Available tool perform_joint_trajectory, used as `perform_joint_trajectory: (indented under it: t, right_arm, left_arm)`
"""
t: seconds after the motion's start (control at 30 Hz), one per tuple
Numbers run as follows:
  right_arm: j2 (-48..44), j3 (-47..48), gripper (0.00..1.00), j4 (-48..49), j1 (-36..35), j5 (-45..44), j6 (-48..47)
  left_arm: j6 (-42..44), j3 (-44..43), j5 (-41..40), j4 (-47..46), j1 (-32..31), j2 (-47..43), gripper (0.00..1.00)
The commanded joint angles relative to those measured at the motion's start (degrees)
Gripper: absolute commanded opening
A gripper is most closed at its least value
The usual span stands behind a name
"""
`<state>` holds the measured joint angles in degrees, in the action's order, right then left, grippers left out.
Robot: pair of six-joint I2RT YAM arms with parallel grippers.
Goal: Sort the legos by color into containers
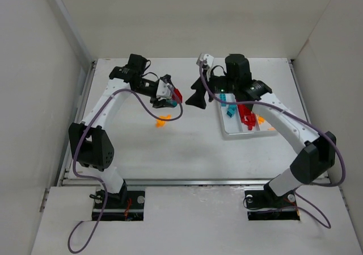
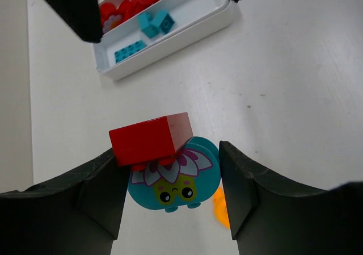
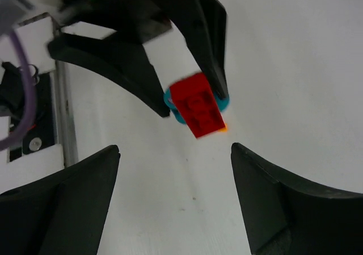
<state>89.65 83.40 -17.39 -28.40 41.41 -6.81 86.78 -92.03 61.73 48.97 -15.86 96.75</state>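
White walls stand round the white desk (image 1: 187, 147); the left gripper (image 1: 168, 97) is clamped on a round teal piece (image 2: 176, 189) with a red brick (image 2: 150, 138) stuck on it; the right gripper (image 1: 195, 99) faces it, jaws wide apart, holding nothing; teal, red and orange legos (image 1: 245, 117) lie in the tray (image 1: 227, 133) on the right; one orange piece (image 1: 163, 120) lies on the desk near the left gripper.

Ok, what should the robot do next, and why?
Probably ease the open right gripper forward and close it on the red brick. The left gripper holds a teal round piece with that brick stuck on it, and the two colors likely need separating.
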Motion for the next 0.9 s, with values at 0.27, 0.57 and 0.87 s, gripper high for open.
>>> perform_joint_trajectory:
  t: [0.27,0.57,0.87]
  right_arm:
    - [-2.2,-0.2,0.73,2.4,-8.0,-5.1,-15.7]
    - [1.9,3.3,0.54,2.4,-9.7,-2.7,-15.7]
    - [3.1,3.4,0.35,3.7,-11.4,-1.4,-14.1]
  left_arm:
    - [7.7,2.6,9.9,10.9,-1.7,-4.7,0.00]
    - [6.0,3.7,11.7,10.9,-1.7,-6.4,0.00]
    - [5.4,4.8,12.2,10.4,-1.7,-6.4,0.00]
